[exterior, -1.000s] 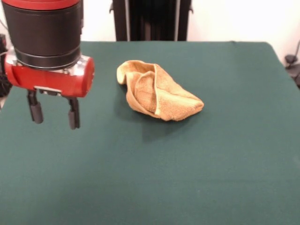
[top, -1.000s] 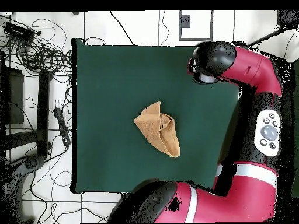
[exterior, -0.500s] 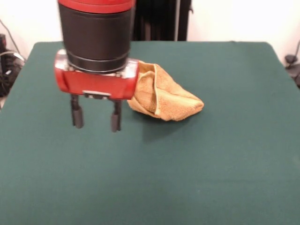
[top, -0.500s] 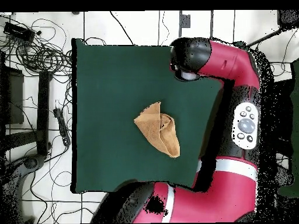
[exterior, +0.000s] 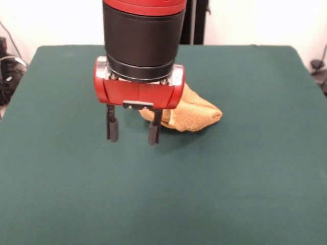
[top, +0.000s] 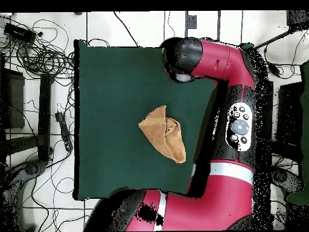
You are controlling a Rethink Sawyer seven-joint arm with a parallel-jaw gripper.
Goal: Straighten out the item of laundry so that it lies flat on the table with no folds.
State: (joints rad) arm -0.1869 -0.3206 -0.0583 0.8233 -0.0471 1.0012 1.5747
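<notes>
**Inspector A:** Front view first. What is on the large rectangular table with the dark green felt-like top (exterior: 245,173)?

**Inspector B:** One small golden yellow-orange terry-cloth towel (exterior: 196,113), bunched and folded over itself, with a paler hemmed edge showing along a fold. It lies slightly toward 12 o'clock from the table's middle. The red and black arm (exterior: 140,41) comes down in front of it and hides its 9 o'clock part.

**Inspector A:** And the two-fingered black gripper (exterior: 132,130)?

**Inspector B:** Its fingers (exterior: 112,127) hang apart, with green cloth visible between them and nothing held. The finger on the 3 o'clock side appears just before the towel's lower edge; contact cannot be confirmed. The tips seem to be above the table.

**Inspector A:** Overhead view?

**Inspector B:** The towel (top: 163,133) sits near the table's (top: 108,90) centre as a rough wedge, its narrow end pointing toward 5 o'clock. The arm (top: 232,121) curves along the 3 o'clock side, its round head (top: 181,57) at about 1 o'clock from the towel and apart from it. The gripper itself is hidden under that head. Cables (top: 42,54) lie on the floor at 9 o'clock.
</notes>
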